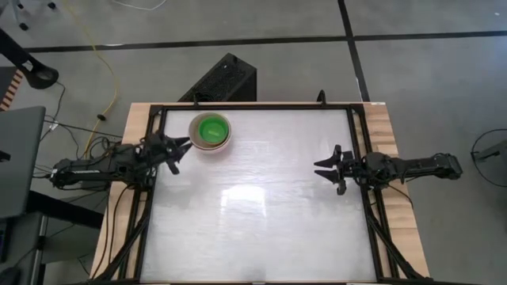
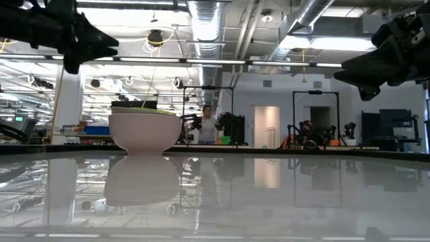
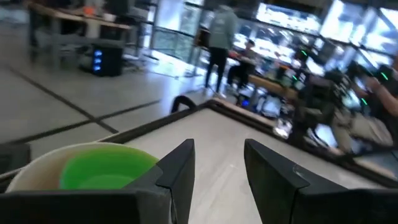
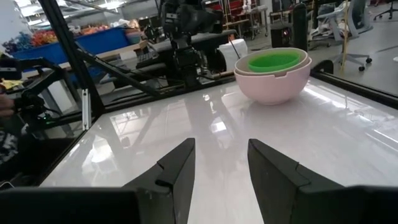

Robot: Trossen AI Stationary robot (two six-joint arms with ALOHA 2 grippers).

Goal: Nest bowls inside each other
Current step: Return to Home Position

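Observation:
The bowls stand nested in one stack (image 1: pixel 211 131) on the table's far left part, resting on the salmon-pink bowl's base (image 2: pixel 145 132); the bright green bowl (image 4: pixel 273 61) sits innermost, inside a cream-white rim (image 3: pixel 43 163). My left gripper (image 1: pixel 184 150) hovers open just left of the stack, above the table, with nothing between its fingers. My right gripper (image 1: pixel 323 169) stands open near the table's right edge, far from the bowls, also holding nothing.
The white tabletop (image 1: pixel 253 206) is bordered by a black frame (image 1: pixel 253 105). A black box (image 1: pixel 222 79) stands on the floor behind the far edge. People and workbenches show in the room beyond the table.

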